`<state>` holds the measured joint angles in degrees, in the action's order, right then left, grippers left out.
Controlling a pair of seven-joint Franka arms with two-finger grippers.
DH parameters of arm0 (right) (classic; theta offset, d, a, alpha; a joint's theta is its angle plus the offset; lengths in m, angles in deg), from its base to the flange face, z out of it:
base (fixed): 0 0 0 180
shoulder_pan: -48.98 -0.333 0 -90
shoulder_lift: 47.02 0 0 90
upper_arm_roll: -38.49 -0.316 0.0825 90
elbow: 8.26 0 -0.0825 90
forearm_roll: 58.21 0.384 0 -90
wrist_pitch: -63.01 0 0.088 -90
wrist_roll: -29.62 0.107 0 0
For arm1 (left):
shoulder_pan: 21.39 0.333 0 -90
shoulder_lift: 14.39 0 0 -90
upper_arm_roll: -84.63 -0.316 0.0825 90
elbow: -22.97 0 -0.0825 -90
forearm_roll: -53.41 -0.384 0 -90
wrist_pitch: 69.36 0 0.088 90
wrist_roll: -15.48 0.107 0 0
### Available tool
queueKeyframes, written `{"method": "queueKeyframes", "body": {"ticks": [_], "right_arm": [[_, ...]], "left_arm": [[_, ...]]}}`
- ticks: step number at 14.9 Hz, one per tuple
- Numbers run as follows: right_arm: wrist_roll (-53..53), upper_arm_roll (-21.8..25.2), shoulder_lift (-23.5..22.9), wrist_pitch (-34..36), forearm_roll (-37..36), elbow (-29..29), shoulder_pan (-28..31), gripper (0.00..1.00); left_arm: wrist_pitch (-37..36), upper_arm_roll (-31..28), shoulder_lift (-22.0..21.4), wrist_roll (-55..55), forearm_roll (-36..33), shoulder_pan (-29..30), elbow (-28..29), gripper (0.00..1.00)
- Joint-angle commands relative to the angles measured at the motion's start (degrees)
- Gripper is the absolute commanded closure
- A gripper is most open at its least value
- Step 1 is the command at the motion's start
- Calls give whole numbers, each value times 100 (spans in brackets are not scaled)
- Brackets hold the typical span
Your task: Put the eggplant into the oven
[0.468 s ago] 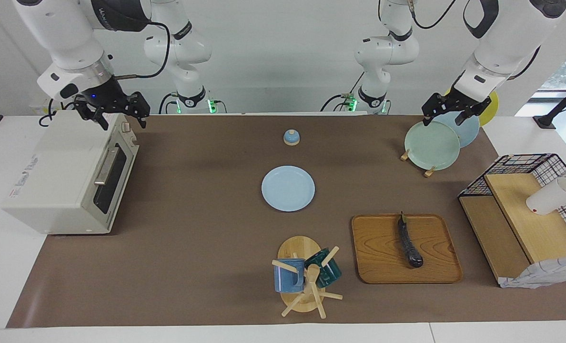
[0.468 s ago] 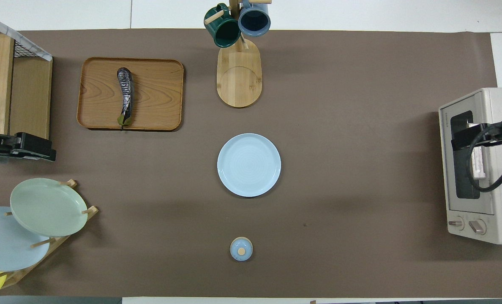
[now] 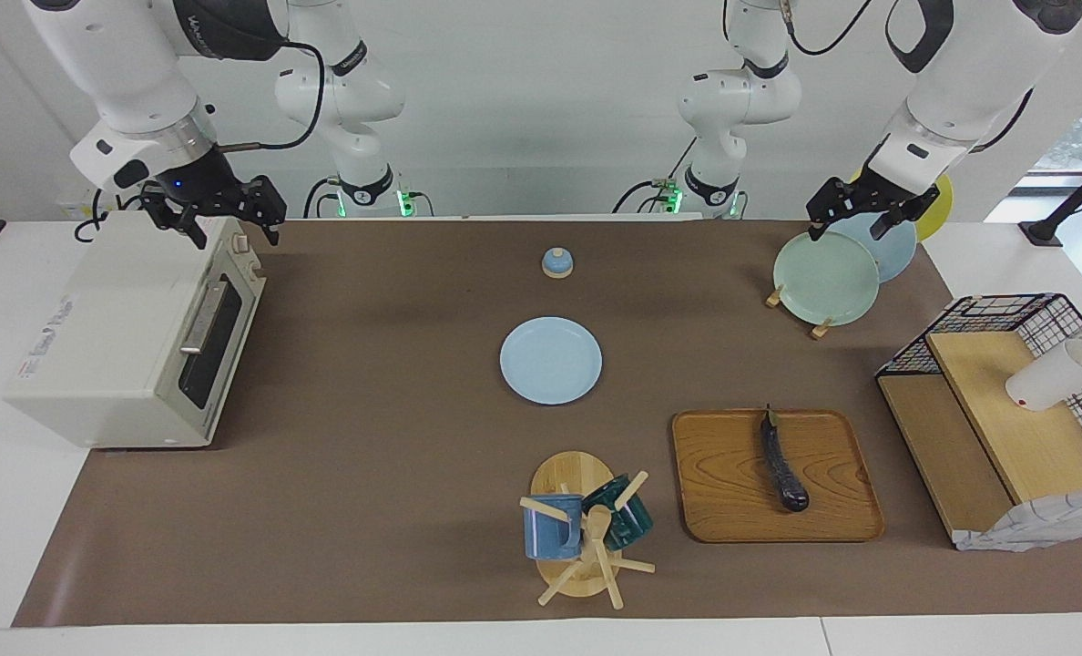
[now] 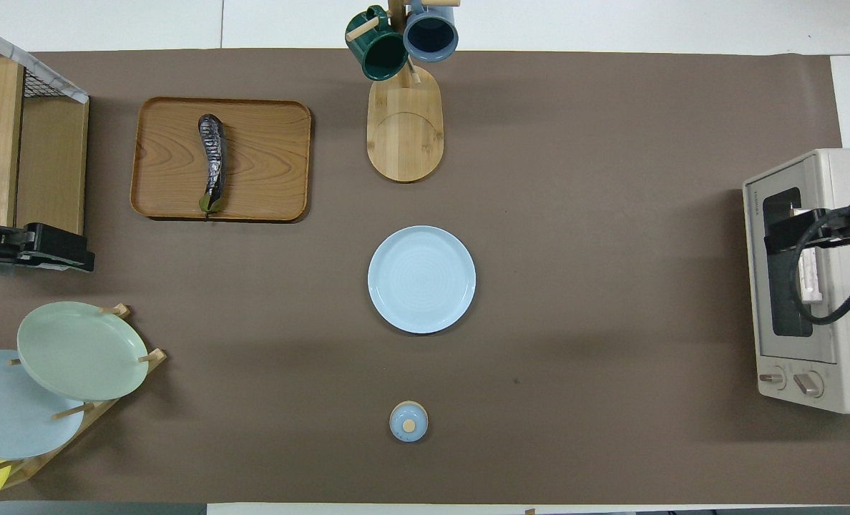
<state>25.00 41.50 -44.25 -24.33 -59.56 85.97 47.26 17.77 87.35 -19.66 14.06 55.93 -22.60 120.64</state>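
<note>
The dark purple eggplant (image 3: 782, 462) lies crosswise on a wooden tray (image 3: 723, 497), also seen in the overhead view (image 4: 212, 159). The off-white oven (image 3: 113, 337) stands at the right arm's end of the table with its glass door shut (image 4: 783, 286). My right gripper (image 3: 234, 233) is open and empty, raised over the oven's top front edge; in the overhead view (image 4: 783, 232) it covers the door. My left gripper (image 3: 847, 230) (image 4: 74, 259) is open and empty between the plate rack and the wooden shelf, far from the eggplant.
A rack with green and blue plates (image 3: 825, 278) sits beside the left gripper. A light blue plate (image 3: 550, 360) and a small blue lid (image 3: 556, 262) lie mid-table. A mug tree (image 3: 582, 528) stands beside the tray. A wire-and-wood shelf (image 3: 1005, 410) is at the left arm's end.
Both grippers have shifted only very slightly. The eggplant, tray and oven have not moved.
</note>
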Motion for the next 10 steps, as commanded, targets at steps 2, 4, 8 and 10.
{"method": "queueKeyframes", "body": {"ticks": [2,4,8,10], "right_arm": [[-187,-2,83,-220,197,148,66,46],[-249,7,171,-493,206,418,66,100],[-75,24,374,-1425,66,1430,57,100],[58,24,190,-1505,-380,1484,118,100]], "left_arm": [[172,62,8,-42,-68,42,-12,0],[558,62,8,-50,-68,33,93,0],[1120,79,560,11,-59,-2,68,0],[1629,114,1208,29,-24,-37,-37,0]]}}
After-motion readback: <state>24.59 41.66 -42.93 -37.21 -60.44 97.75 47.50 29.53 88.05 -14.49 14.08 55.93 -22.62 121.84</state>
